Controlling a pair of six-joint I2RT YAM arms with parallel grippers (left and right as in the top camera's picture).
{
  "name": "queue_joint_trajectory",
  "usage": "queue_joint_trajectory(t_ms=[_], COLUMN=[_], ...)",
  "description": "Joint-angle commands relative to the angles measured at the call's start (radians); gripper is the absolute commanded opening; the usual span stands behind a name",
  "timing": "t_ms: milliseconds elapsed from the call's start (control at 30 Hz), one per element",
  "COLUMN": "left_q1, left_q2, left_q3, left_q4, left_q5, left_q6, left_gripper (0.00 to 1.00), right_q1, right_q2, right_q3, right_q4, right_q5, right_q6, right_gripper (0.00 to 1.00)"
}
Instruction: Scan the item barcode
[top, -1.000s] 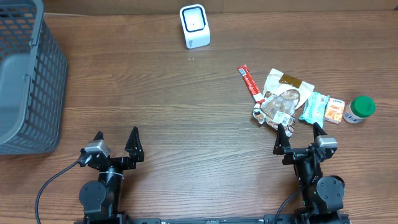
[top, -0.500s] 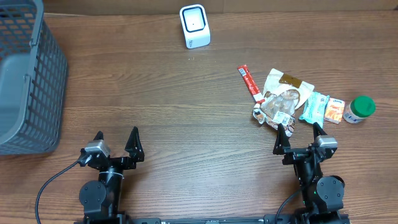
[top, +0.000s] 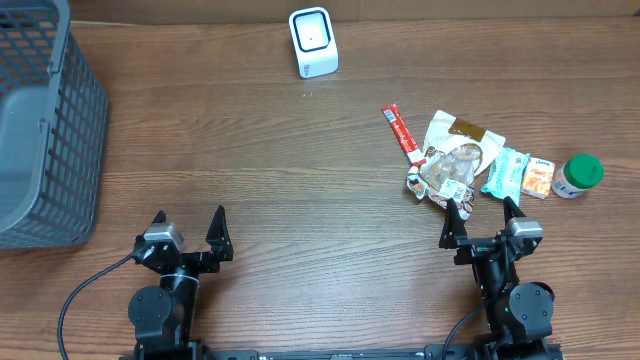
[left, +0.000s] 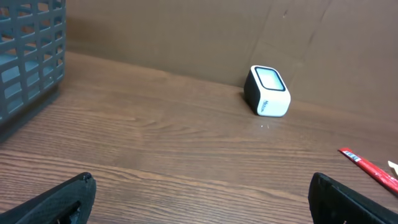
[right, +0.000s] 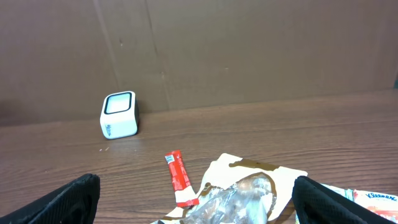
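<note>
1. Wooden table (top: 300, 180), overhead: scanner (top: 313, 42) at far edge; snack bag (top: 458, 160) among packets (top: 518, 173) just ahead of right gripper (top: 479, 205); left gripper (top: 188, 216) empty, both spread wide.
2. Left wrist: jaws wide apart, scanner (left: 268, 91) far ahead.
3. Right wrist: jaws wide apart, snack bag (right: 249, 186) close below.

My overhead camera looks straight down on the whole table (top: 300, 180) from high up. My two wrist cameras sit low at the near edge, facing the back wall (left: 186, 31) across the wood. All three share the white scanner (top: 313, 42) and the red packet (top: 402, 132).
</note>
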Motion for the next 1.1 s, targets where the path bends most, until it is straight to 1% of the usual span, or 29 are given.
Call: queue_joint_trajectory(t_ms=[0, 133, 300, 367, 1067], left_q1=[-0.003, -0.002, -0.002, -0.002, -0.002], left_q2=[0.002, 0.002, 0.002, 0.003, 0.005], left_q3=[-0.004, -0.004, -0.004, -0.004, -0.004], left_q4=[0.017, 0.070, 0.062, -0.008, -0.009], left_q5=[-0.003, -0.034, -0.046, -0.056, -0.055], left_q6=[0.101, 0.282, 0.288, 0.288, 0.288], left_gripper=[1.00, 1.00, 1.00, 1.00, 1.00], right_q1=[-0.003, -0.003, -0.003, -0.003, -0.003], right_q2=[-0.008, -0.008, -0.008, -0.008, -0.008], right_q3=[-0.011, -0.011, -0.011, -0.011, -0.011], right_q4=[0.003, 0.003, 0.003, 0.003, 0.003], right_q5=[0.002, 0.002, 0.002, 0.002, 0.002], right_q6=[0.005, 0.005, 0.005, 0.005, 0.005], right_gripper=[1.00, 1.00, 1.00, 1.00, 1.00])
